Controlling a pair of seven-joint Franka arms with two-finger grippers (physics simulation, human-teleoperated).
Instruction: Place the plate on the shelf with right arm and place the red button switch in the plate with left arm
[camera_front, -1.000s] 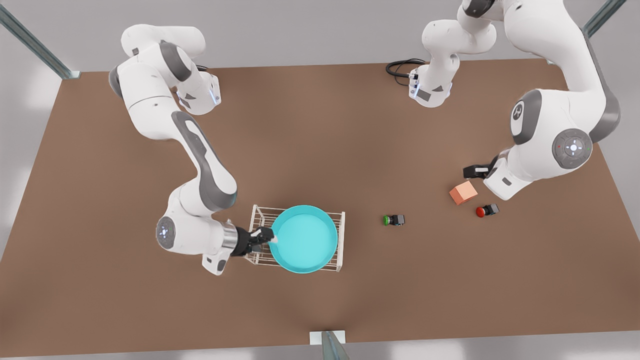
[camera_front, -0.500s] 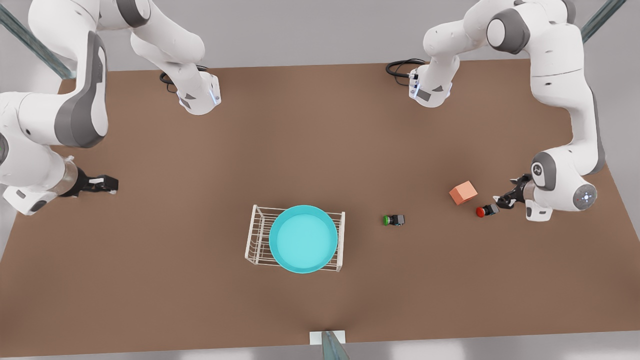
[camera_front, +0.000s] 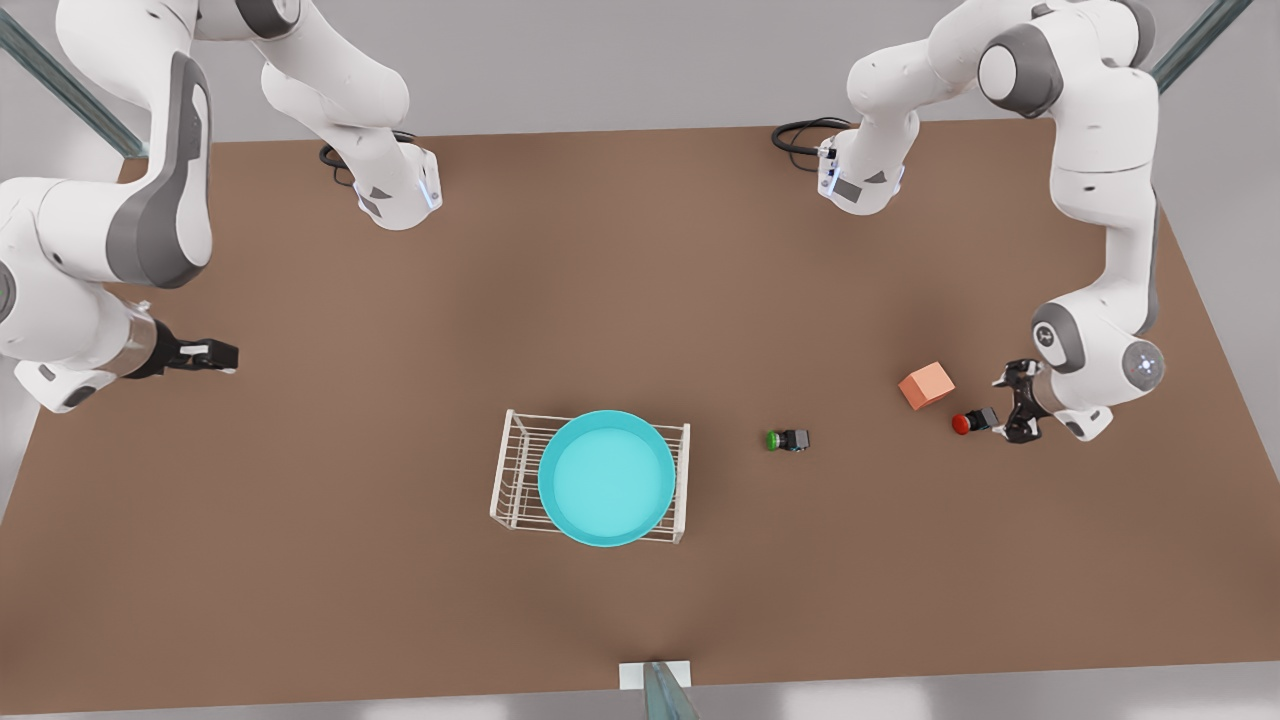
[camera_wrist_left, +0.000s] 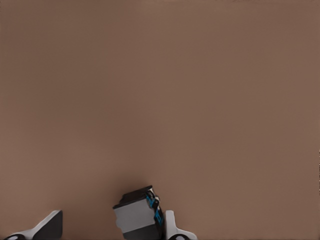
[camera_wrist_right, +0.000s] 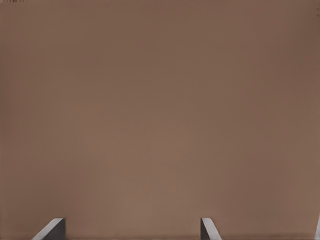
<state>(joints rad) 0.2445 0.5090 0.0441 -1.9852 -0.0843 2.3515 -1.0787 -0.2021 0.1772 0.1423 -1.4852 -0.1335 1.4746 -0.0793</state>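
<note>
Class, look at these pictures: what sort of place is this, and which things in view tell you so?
Probably a simulated robot test bench: a bare brown table with metal corner posts, two arms bolted on it, and a wire shelf holding a plate.

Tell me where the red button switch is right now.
The red button switch lies on the table toward the front view's right, just below the orange cube and right of the green button switch, with the open left gripper straddling its dark body.

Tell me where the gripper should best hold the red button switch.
Probably by the dark boxy body of the red button switch, not the round cap: it lies on its side, cap toward the green one. The open left gripper already straddles the body from behind.
</note>
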